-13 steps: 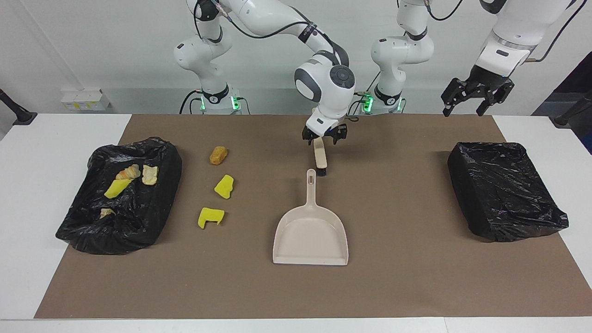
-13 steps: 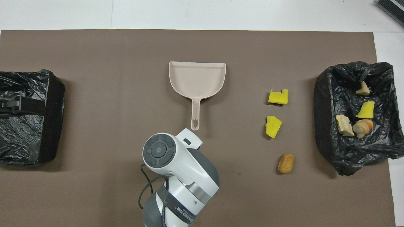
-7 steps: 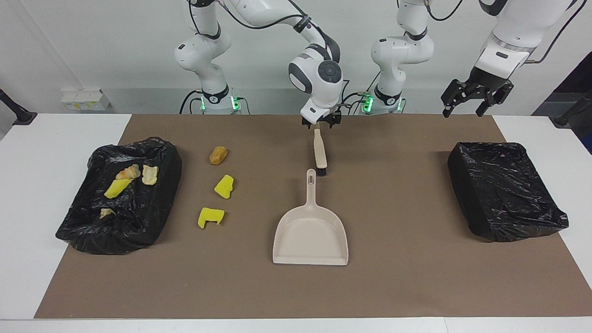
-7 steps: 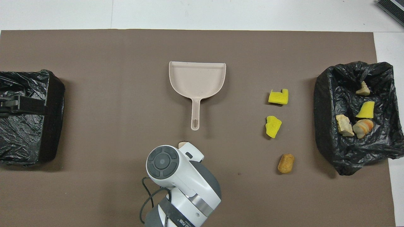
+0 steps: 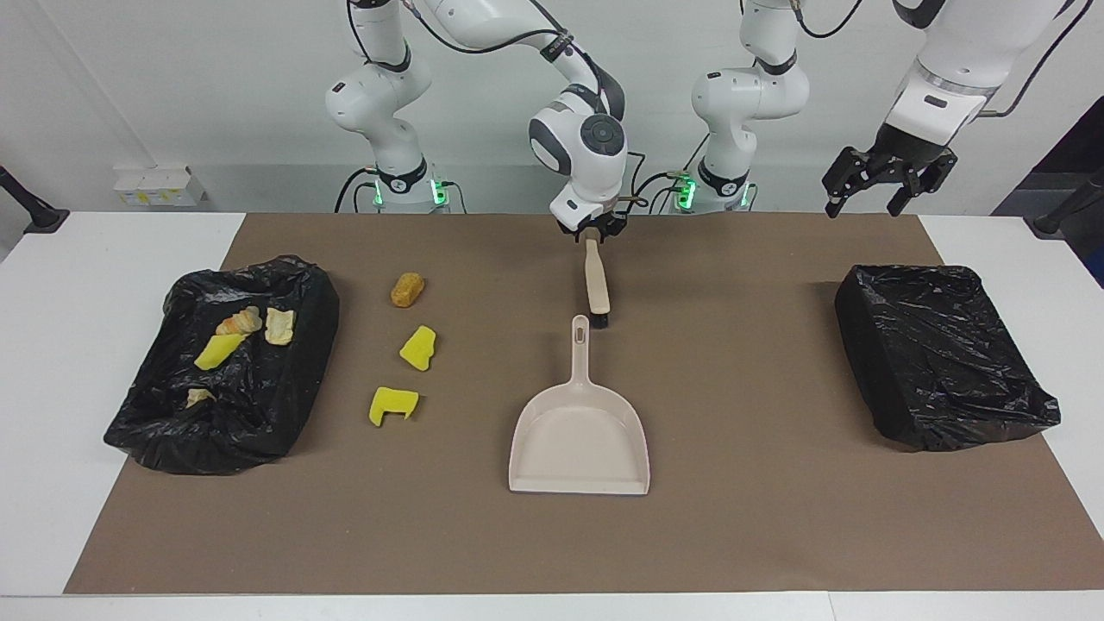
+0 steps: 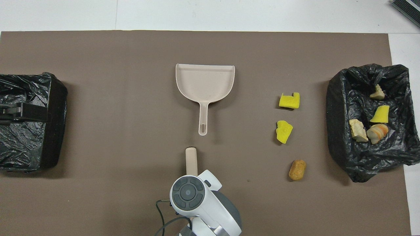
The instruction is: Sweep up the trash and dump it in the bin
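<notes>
On the brown mat, toward the right arm's end, loose trash lies in a row beside the open black bin: a brown oval bun nearest the robots, then two bright yellow sponge chunks. More scraps sit inside the bin. The right gripper sits at the brush handle's end; whether it grips I cannot tell. The left gripper waits spread wide, holding nothing, over the mat's edge near the other bagged bin.
</notes>
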